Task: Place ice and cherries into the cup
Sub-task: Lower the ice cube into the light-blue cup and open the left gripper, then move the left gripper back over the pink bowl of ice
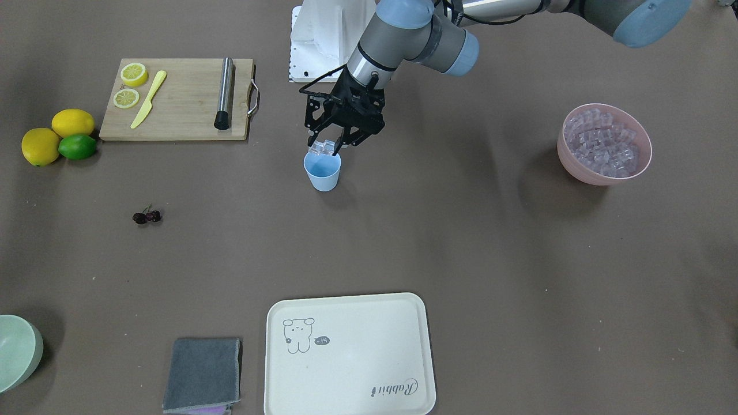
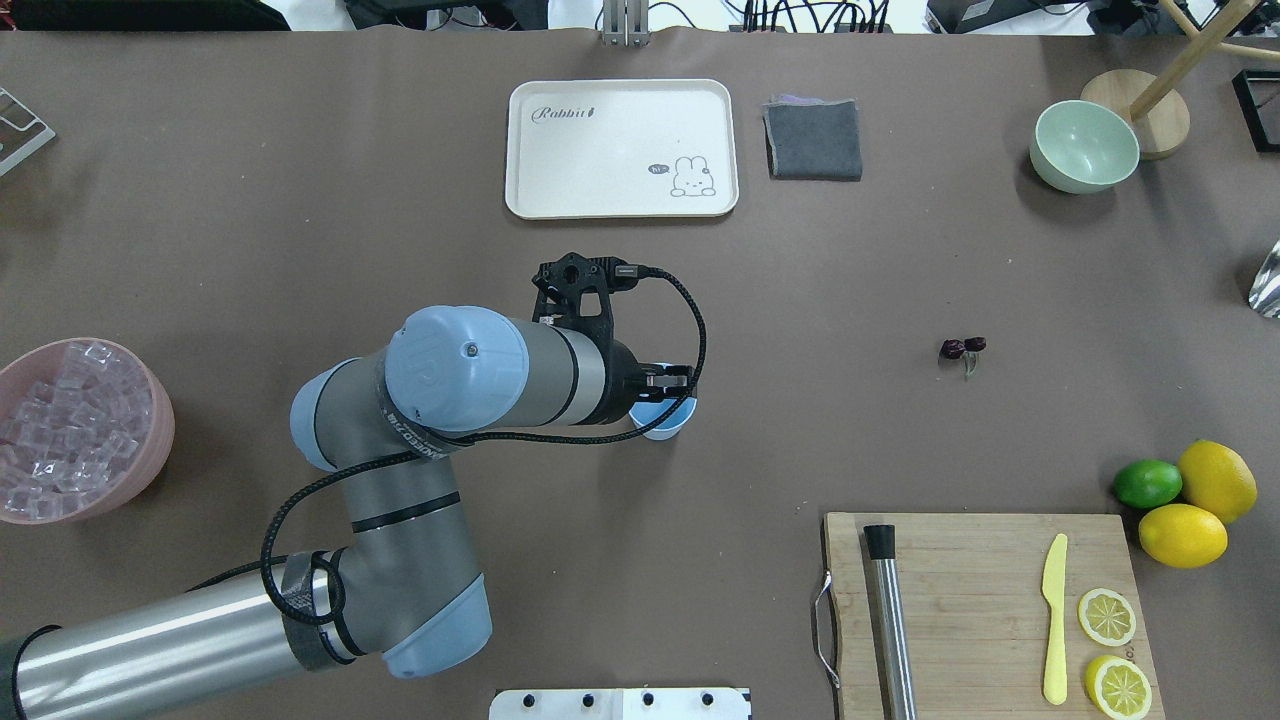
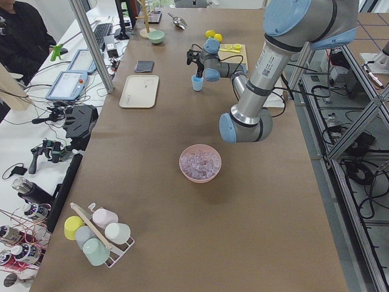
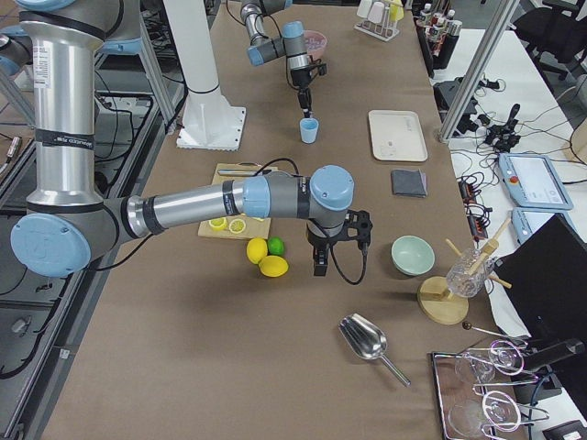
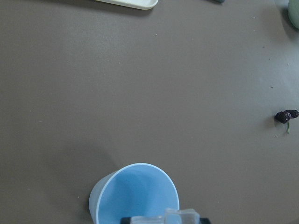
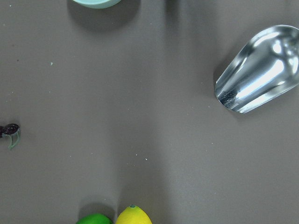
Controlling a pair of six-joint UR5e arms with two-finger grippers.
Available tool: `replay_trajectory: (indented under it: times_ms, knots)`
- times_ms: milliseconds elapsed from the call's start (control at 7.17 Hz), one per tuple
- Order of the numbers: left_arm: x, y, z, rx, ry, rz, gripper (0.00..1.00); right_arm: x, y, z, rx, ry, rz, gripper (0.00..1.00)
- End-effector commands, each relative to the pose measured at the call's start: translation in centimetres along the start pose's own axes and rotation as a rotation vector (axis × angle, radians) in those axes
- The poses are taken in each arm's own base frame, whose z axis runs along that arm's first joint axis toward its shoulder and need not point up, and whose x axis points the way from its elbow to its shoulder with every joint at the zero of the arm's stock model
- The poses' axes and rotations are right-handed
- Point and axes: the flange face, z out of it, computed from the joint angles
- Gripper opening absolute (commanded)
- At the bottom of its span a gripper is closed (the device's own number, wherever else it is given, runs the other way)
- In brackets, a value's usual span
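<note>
The light blue cup stands upright near the table's middle; it also shows in the left wrist view and the overhead view. My left gripper hangs just above the cup's rim, shut on clear ice cubes, which show at the left wrist view's bottom edge. More ice fills the pink bowl. The dark cherries lie on the table, apart from the cup. My right gripper hovers near the lemons, wide open.
A cutting board holds lemon halves, a yellow knife and a metal rod. Two lemons and a lime lie beside it. A cream tray, a grey cloth, a pale green bowl and a metal scoop are around.
</note>
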Motion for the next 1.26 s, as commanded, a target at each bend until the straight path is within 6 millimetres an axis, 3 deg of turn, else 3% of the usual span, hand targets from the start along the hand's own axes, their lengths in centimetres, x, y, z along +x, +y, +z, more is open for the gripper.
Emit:
replay_trajectory:
  times_ms: [0, 419, 558, 698, 1116]
  knots:
    - [0.5, -0.2, 0.4, 0.010, -0.005, 0.002, 0.97, 0.3, 0.2, 0.2, -0.005, 0.000, 0.006, 1.00]
    - [0.3, -0.4, 0.3, 0.012, -0.004, 0.007, 0.98, 0.5, 0.2, 0.4, -0.008, 0.002, 0.010, 1.00]
    - [0.0, -1.5, -0.6, 0.016, -0.003, 0.003, 0.98, 0.5, 0.2, 0.4, -0.008, 0.002, 0.010, 1.00]
    - [-1.8, -3.7, -2.2, -0.001, -0.011, -0.013, 0.98, 0.3, 0.2, 0.3, -0.006, 0.000, 0.008, 1.00]
    - [-10.0, -7.4, -13.6, -0.065, -0.165, 0.047, 0.98, 0.0, -0.1, 0.0, 0.000, 0.000, 0.001, 1.00]
